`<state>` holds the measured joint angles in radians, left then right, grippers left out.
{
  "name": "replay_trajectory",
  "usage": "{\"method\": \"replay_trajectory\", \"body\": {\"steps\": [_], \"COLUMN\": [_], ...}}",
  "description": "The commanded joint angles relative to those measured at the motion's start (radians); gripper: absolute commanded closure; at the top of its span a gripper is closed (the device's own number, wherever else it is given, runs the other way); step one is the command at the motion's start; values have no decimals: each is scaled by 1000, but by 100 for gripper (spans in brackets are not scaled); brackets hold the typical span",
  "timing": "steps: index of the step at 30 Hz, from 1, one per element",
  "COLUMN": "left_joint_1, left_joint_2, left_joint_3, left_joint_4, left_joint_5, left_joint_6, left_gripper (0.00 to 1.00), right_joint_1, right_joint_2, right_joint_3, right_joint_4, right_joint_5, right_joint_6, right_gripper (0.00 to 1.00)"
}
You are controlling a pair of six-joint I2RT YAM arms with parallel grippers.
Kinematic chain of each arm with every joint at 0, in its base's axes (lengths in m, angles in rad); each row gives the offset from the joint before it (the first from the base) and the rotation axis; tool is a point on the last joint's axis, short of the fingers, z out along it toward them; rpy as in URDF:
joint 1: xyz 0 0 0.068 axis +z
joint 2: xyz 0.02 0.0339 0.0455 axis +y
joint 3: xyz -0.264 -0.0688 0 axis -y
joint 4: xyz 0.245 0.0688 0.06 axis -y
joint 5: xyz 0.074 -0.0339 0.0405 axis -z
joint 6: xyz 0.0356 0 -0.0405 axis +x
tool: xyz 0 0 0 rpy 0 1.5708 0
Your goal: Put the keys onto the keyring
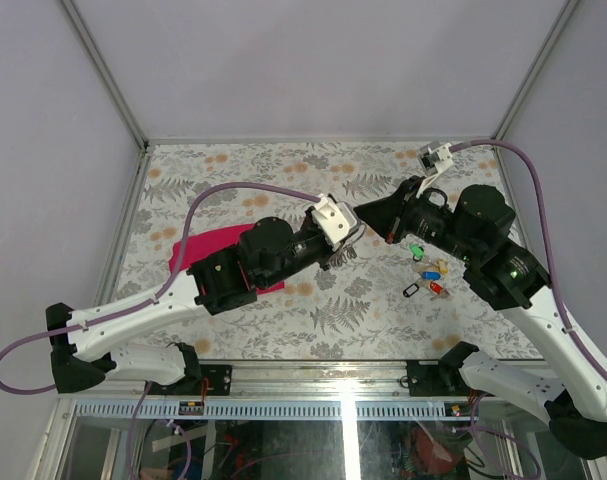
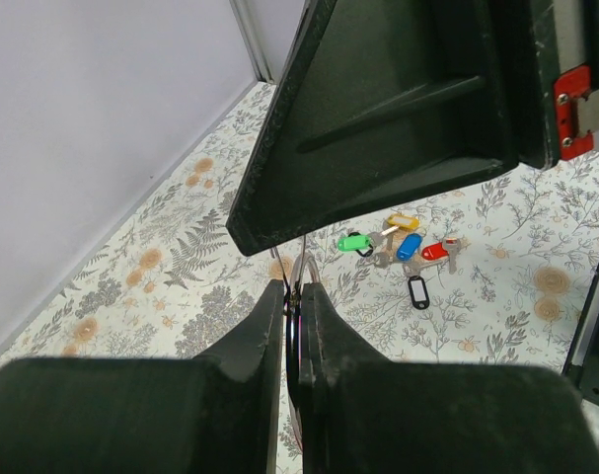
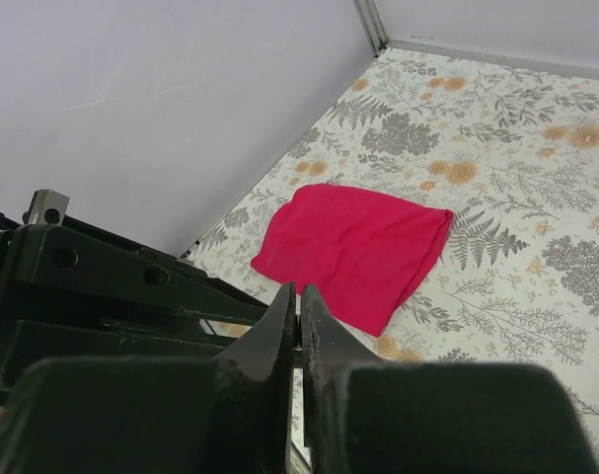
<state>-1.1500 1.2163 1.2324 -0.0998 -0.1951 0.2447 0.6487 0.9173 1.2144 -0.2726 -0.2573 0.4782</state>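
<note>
Keyring (image 2: 305,269) — thin wire loops clamped between the tips of the left gripper (image 2: 293,291). Right gripper (image 3: 297,301) meets it tip to tip, fingers pressed together — what they hold is unclear. Beyond, the keys (image 2: 398,247) lie clustered on the floral table (image 2: 161,276). Magenta cloth (image 3: 358,247) lies well apart.

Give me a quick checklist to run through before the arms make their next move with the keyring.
1. Left gripper shut on the keyring: ok.
2. Right gripper also holding the ring: cannot tell; it looks shut.
3. Any key threaded yet: not ok; the keys lie loose on the table.
4. Keys visible from the left wrist: ok.
5. Magenta cloth away from the keys: ok.
</note>
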Motion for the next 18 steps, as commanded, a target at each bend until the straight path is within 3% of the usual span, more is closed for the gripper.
{"method": "replay_trajectory", "body": {"steps": [1,12,18], "left_joint_1": [3,4,3], "left_joint_2": [-17,-22,-16], "left_joint_3": [14,-1,-2], "left_joint_4": [71,108,123], "left_joint_5": [-35,-54,-57], "left_joint_6": [2,-14,-19], "left_gripper": [96,74,72], "right_joint_1": [-2,-2,-1], "right_joint_2": [-8,-31,-39], "right_joint_3": [16,-28,-41], "right_joint_4": [52,140,156], "right_joint_5": [-47,-59,-57], "right_joint_6": [0,50,62], "right_gripper": [100,100,100]}}
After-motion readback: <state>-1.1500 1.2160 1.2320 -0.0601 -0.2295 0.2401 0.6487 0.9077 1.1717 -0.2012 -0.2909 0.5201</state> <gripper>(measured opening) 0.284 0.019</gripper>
